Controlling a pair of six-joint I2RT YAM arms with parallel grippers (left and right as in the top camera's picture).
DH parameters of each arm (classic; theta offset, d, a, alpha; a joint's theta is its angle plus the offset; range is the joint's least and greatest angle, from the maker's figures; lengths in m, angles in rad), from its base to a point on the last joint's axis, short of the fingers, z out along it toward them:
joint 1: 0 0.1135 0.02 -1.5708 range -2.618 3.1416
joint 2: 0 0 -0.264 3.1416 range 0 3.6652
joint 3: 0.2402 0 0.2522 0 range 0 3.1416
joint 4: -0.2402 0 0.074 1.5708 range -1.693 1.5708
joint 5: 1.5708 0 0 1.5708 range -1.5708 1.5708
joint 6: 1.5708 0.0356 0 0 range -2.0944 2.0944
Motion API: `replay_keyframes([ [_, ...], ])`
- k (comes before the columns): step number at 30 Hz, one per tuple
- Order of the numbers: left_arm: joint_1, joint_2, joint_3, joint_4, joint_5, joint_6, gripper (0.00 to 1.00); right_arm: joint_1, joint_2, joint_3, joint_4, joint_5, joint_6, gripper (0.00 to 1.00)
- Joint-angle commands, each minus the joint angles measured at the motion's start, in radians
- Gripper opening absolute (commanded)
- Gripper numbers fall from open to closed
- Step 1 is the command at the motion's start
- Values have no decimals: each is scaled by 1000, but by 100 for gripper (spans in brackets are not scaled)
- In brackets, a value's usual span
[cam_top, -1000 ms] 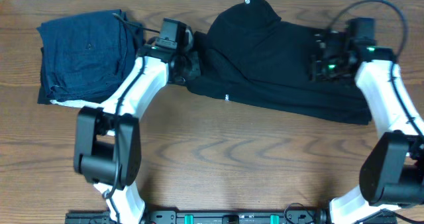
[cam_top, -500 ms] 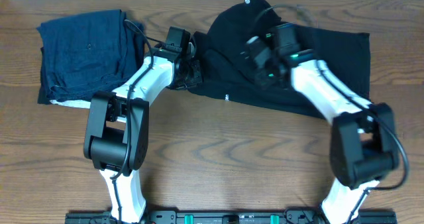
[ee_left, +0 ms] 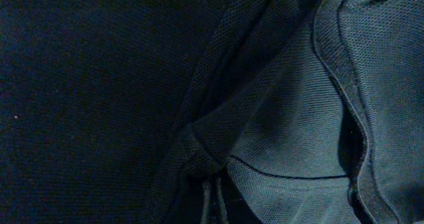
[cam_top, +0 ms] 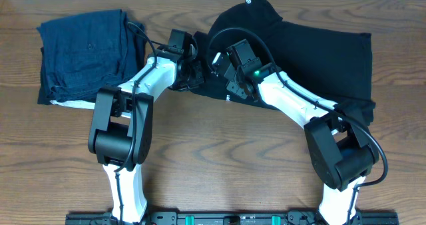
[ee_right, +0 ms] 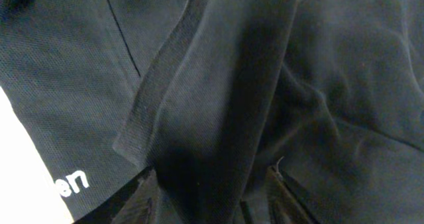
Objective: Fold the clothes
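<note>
A black polo shirt [cam_top: 313,58] lies across the back of the wooden table, its right part stretched out to the right. My left gripper [cam_top: 193,68] is at the shirt's left edge, shut on a bunched pinch of the fabric [ee_left: 291,131], with the pressed-together fingertips [ee_left: 213,201] just visible. My right gripper [cam_top: 223,68] sits close beside it over the same end. In the right wrist view its jaws stand apart [ee_right: 211,197], and a loose fold of black cloth [ee_right: 218,85] hangs between them. White lettering [ee_right: 69,183] shows on the shirt.
A folded pile of dark blue clothes [cam_top: 86,52] lies at the back left, next to my left arm. The two grippers are almost touching. Bare wood [cam_top: 226,152] runs along the front of the table.
My right arm has swung from the shirt's right end to its left end, carrying nothing, and its jaws have gone from shut to apart. The left gripper has come down almost straight.
</note>
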Motion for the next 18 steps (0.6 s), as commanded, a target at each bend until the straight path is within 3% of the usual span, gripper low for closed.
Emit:
replay_keyframes([
  [1, 3, 40, -11, -2, -5, -9, 6, 5, 9, 0, -5, 21, -11, 57],
  [4, 3, 40, -11, 1, -5, -9, 6, 5, 13, 0, -9, -22, -11, 63],
  [9, 3, 40, -11, 1, -5, -9, 6, 15, 13, 0, -13, -102, 17, 56],
  [15, 3, 40, -11, 1, -6, -9, 6, 29, 13, 0, -20, -103, 35, 40],
  [18, 3, 40, -11, 0, -6, -9, 6, 30, 13, 0, -21, -106, 62, 38],
])
